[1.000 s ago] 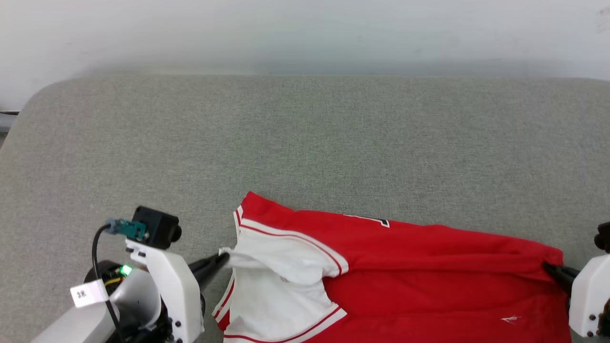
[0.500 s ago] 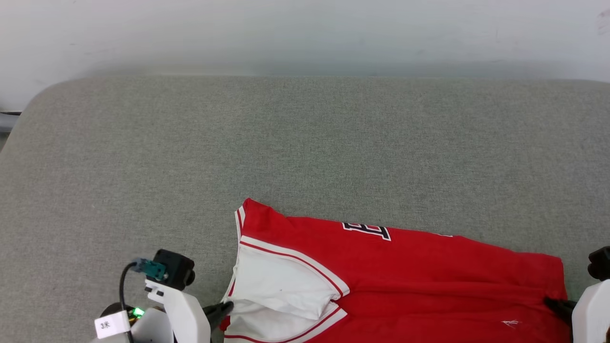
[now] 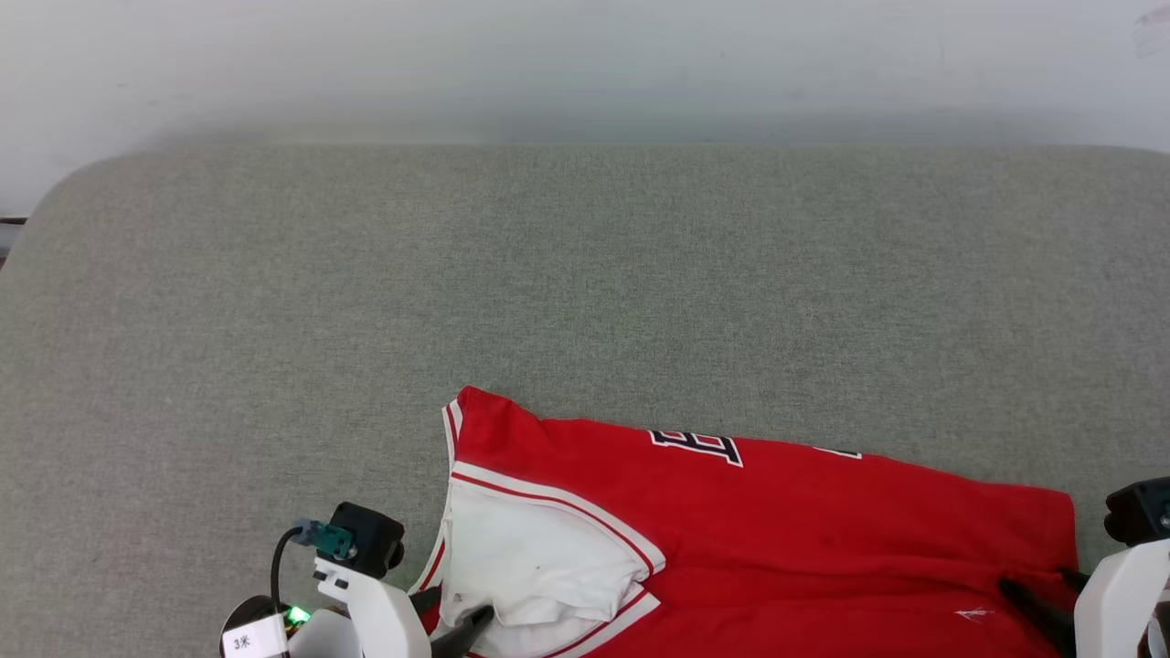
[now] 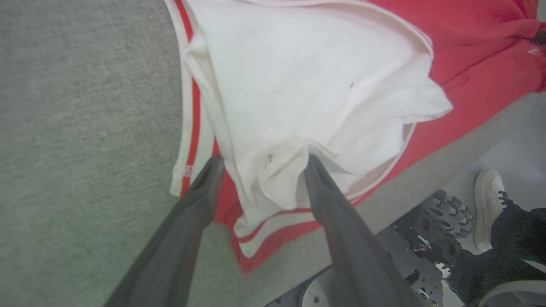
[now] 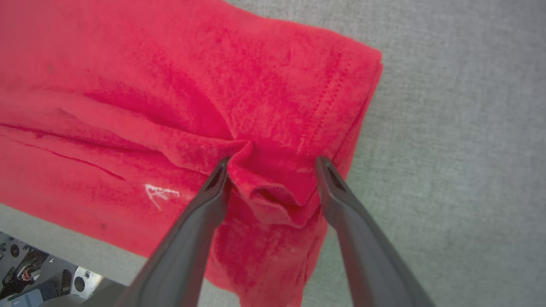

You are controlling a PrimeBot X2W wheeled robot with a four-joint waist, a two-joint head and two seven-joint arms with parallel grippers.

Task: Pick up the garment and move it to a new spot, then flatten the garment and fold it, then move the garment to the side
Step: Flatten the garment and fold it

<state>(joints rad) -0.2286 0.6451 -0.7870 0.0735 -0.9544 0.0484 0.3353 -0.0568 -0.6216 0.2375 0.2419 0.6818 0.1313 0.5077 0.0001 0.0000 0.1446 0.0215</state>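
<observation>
The garment (image 3: pixel 777 539) lies along the near edge of the grey table, red body to the right and white sleeve (image 3: pixel 539 567) to the left. A strip of black lettering (image 3: pixel 695 445) shows at its far fold. In the left wrist view my left gripper (image 4: pixel 263 164) is open, and a loose fold of the white sleeve (image 4: pixel 298 85) sits between its spread fingers. It shows in the head view at the bottom left (image 3: pixel 450 614). My right gripper (image 5: pixel 273 164) is open too, its fingers straddling a bunched red hem corner (image 5: pixel 277 179). It shows in the head view at the far right (image 3: pixel 1051 589).
The grey fabric table (image 3: pixel 585 274) stretches far and wide beyond the garment, with a pale wall behind it. Past the table's near edge (image 4: pixel 426 170) I see the robot's wheeled base (image 4: pixel 443 213) and a person's white shoe (image 4: pixel 486 204).
Both grippers were shut on the garment's ends and now stand open, the cloth loose between the fingers. Both arms drew back to the near edge, laying the garment down.
</observation>
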